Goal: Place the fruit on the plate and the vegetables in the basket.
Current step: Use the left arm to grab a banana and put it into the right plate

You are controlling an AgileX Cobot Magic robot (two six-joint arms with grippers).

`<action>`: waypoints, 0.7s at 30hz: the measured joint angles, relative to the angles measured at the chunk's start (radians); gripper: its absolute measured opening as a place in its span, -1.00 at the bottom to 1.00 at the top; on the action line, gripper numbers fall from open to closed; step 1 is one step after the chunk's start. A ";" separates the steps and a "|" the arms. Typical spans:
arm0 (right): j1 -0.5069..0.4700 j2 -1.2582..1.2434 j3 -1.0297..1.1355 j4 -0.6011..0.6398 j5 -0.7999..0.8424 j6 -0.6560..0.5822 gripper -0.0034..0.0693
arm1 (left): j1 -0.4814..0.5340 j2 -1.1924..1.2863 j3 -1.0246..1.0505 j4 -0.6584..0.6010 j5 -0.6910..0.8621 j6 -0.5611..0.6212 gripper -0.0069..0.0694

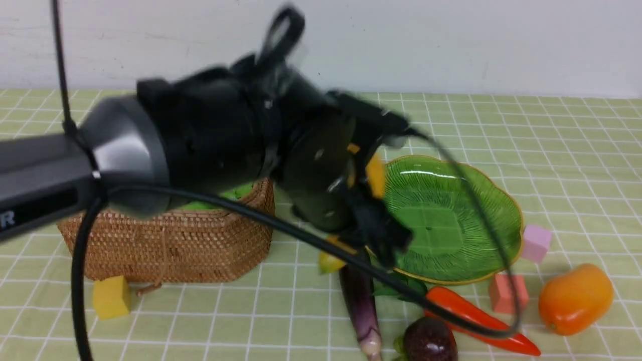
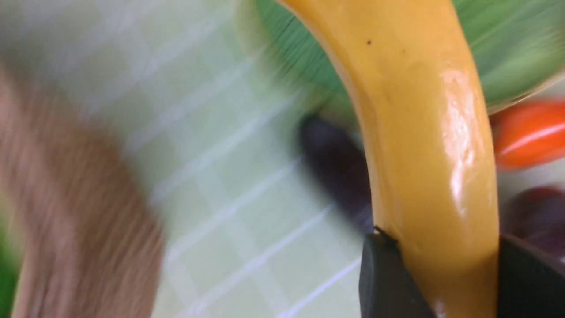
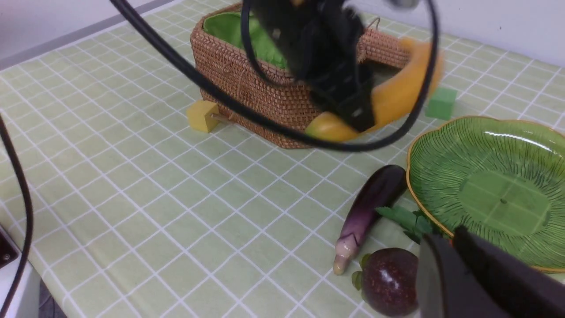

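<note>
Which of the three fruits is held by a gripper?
The banana, clamped in the left gripper; the mango and the round purple fruit lie free on the table.

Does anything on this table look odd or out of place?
Nothing looks spilled or broken. Only small cubes seem stray among the toy food: yellow cube by the basket, pink cube and red cube beside the plate.
</note>
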 joint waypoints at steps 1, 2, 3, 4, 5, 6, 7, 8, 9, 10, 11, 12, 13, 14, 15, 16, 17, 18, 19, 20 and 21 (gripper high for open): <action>0.000 0.000 0.000 -0.002 0.000 0.000 -0.85 | -0.003 0.014 -0.033 -0.033 -0.007 0.054 -0.06; 0.000 0.000 0.000 -0.004 0.000 0.000 -0.88 | -0.007 0.035 -0.068 -0.068 -0.011 0.105 -0.06; 0.000 0.000 0.000 -0.007 0.000 0.001 -0.90 | -0.009 0.078 -0.111 -0.112 -0.014 0.173 -0.06; 0.000 0.000 0.000 -0.007 0.000 0.001 -0.91 | -0.009 0.078 -0.118 -0.117 -0.014 0.182 -0.06; 0.000 0.000 0.000 -0.007 0.000 0.003 -0.91 | -0.009 0.140 -0.171 -0.141 -0.014 0.242 -0.06; 0.000 0.000 0.000 -0.007 0.000 0.010 -0.91 | -0.009 0.192 -0.218 -0.151 -0.014 0.288 -0.06; 0.000 0.000 0.000 -0.011 0.000 0.019 -0.91 | -0.009 0.227 -0.257 -0.154 -0.013 0.313 -0.06; 0.000 0.000 0.000 -0.020 -0.001 0.032 -0.91 | -0.009 0.271 -0.296 -0.156 -0.010 0.336 -0.06; 0.000 0.000 0.000 -0.020 -0.001 0.035 -0.91 | -0.009 0.288 -0.304 -0.157 -0.008 0.343 -0.06; 0.000 0.000 0.000 -0.049 -0.006 0.065 -0.91 | -0.009 0.352 -0.365 -0.160 -0.003 0.359 -0.06; 0.000 0.000 0.000 -0.068 -0.012 0.092 -0.91 | -0.009 0.387 -0.401 -0.160 0.002 0.365 -0.06; 0.000 0.000 0.000 -0.097 -0.020 0.125 -0.91 | -0.009 0.412 -0.428 -0.160 0.004 0.367 -0.06; 0.000 0.000 0.000 -0.126 -0.027 0.147 -0.91 | -0.009 0.435 -0.458 -0.166 0.004 0.369 -0.06; 0.000 0.000 0.000 -0.172 -0.040 0.198 -0.91 | -0.009 0.464 -0.485 -0.166 0.006 0.371 -0.06; 0.000 0.000 0.000 -0.180 -0.042 0.207 -0.91 | -0.009 0.468 -0.490 -0.166 0.006 0.372 -0.06; 0.000 0.000 0.000 -0.257 -0.060 0.287 -0.91 | -0.009 0.498 -0.528 -0.166 0.008 0.372 -0.06; 0.000 0.000 0.000 -0.257 -0.060 0.296 -0.91 | -0.009 0.503 -0.531 -0.166 0.008 0.372 -0.06; 0.000 0.000 0.000 -0.331 -0.069 0.365 -0.91 | -0.009 0.520 -0.551 -0.166 0.008 0.373 -0.06; 0.000 0.000 0.000 -0.353 -0.071 0.398 -0.91 | -0.009 0.528 -0.557 -0.166 0.005 0.373 -0.06; 0.000 0.000 0.000 -0.388 -0.071 0.428 -0.91 | -0.009 0.532 -0.560 -0.166 0.000 0.373 -0.06; 0.000 0.000 0.000 -0.419 -0.071 0.470 -0.91 | -0.007 0.540 -0.562 -0.166 -0.003 0.374 -0.06</action>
